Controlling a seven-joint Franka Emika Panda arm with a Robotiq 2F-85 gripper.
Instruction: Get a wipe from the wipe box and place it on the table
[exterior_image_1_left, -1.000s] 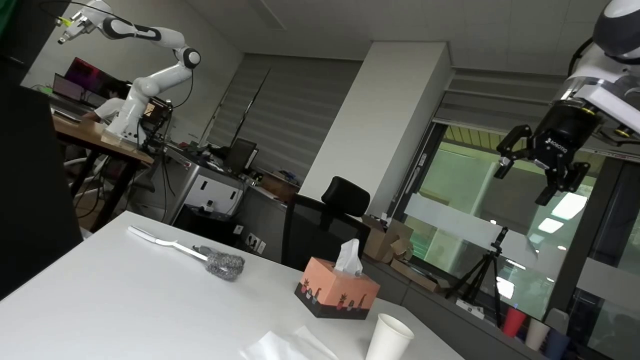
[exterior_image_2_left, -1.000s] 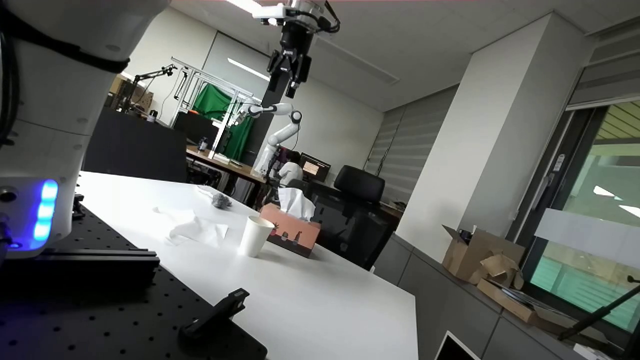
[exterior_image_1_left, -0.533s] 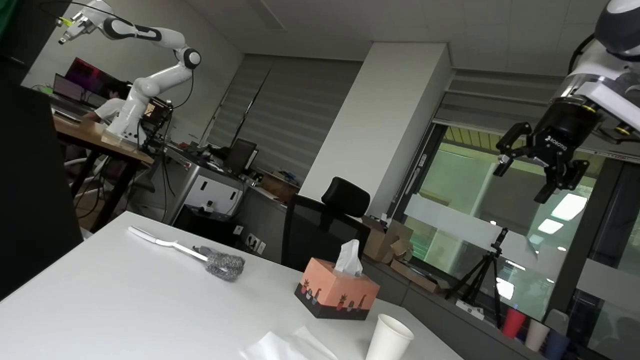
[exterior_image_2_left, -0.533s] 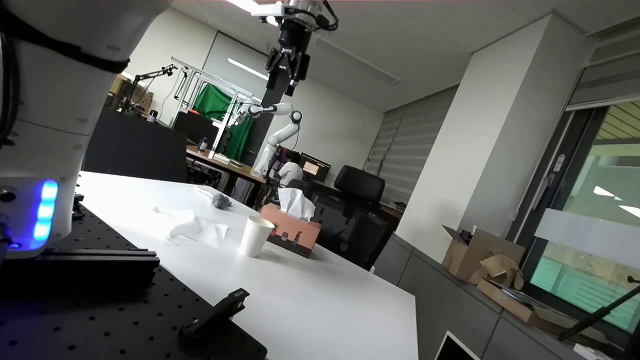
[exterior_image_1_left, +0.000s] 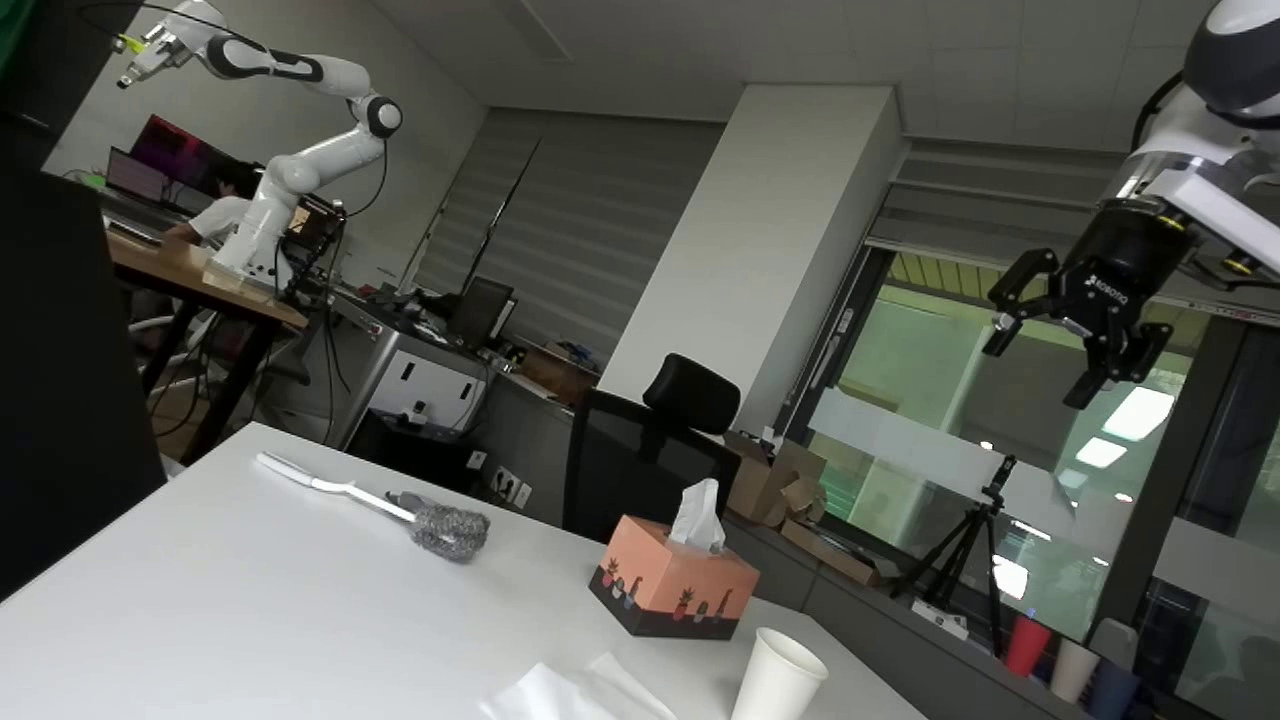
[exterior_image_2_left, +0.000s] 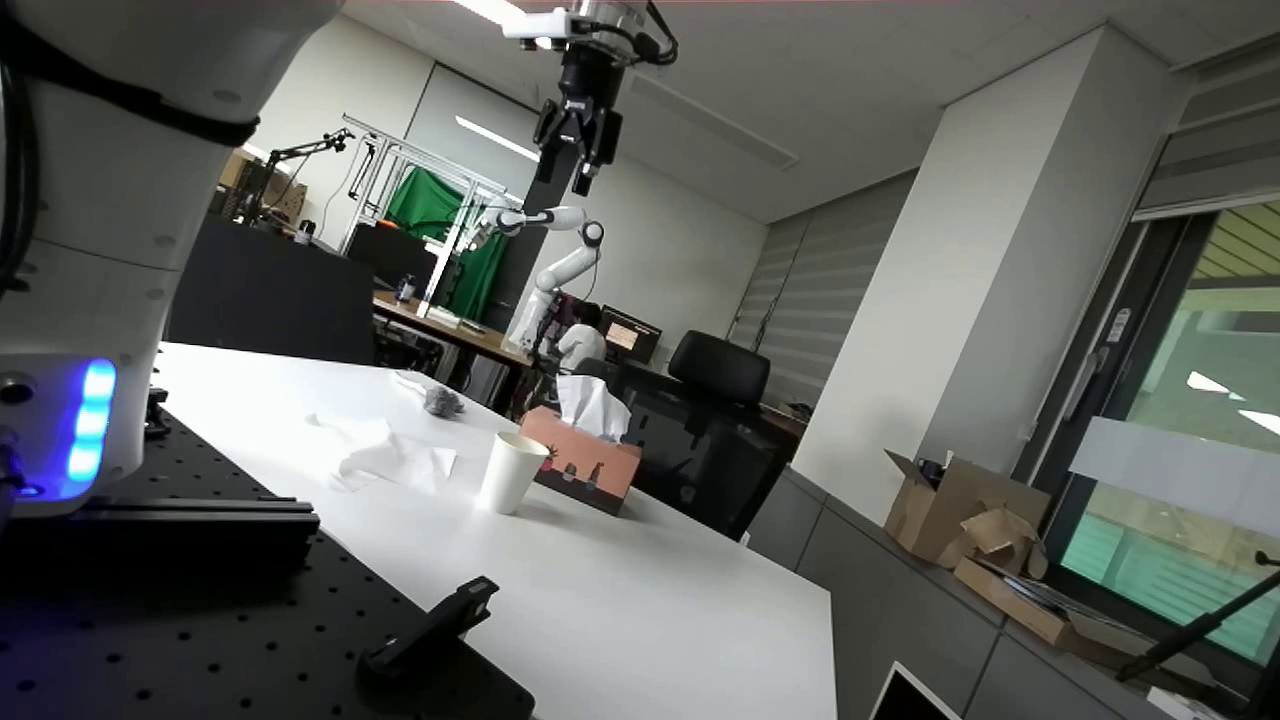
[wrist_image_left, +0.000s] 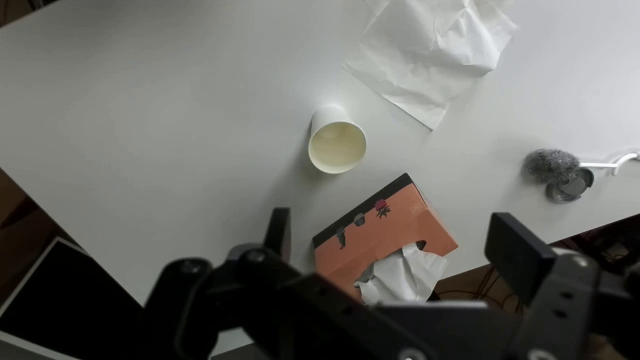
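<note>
The wipe box (exterior_image_1_left: 660, 580) is orange with a dark base and stands on the white table (exterior_image_1_left: 300, 620). It also shows in an exterior view (exterior_image_2_left: 583, 462) and the wrist view (wrist_image_left: 395, 225). A white wipe (exterior_image_1_left: 697, 515) sticks up from its top opening, also in the wrist view (wrist_image_left: 407, 275). A loose crumpled wipe (wrist_image_left: 435, 60) lies flat on the table, also in both exterior views (exterior_image_2_left: 385, 460) (exterior_image_1_left: 560, 697). My gripper (exterior_image_1_left: 1042, 365) is open and empty, high above the table. In the wrist view the box lies between the fingers (wrist_image_left: 397, 237), far below them.
A white paper cup (wrist_image_left: 336, 145) stands close to the box, also in both exterior views (exterior_image_1_left: 782, 675) (exterior_image_2_left: 510, 475). A scrubbing brush (exterior_image_1_left: 450, 530) with a grey head lies farther along the table. A black chair (exterior_image_2_left: 690, 440) stands behind the box at the table's edge.
My gripper has shifted very slightly to the left in an exterior view and stays open. The box, wipes, cup and brush have not moved.
</note>
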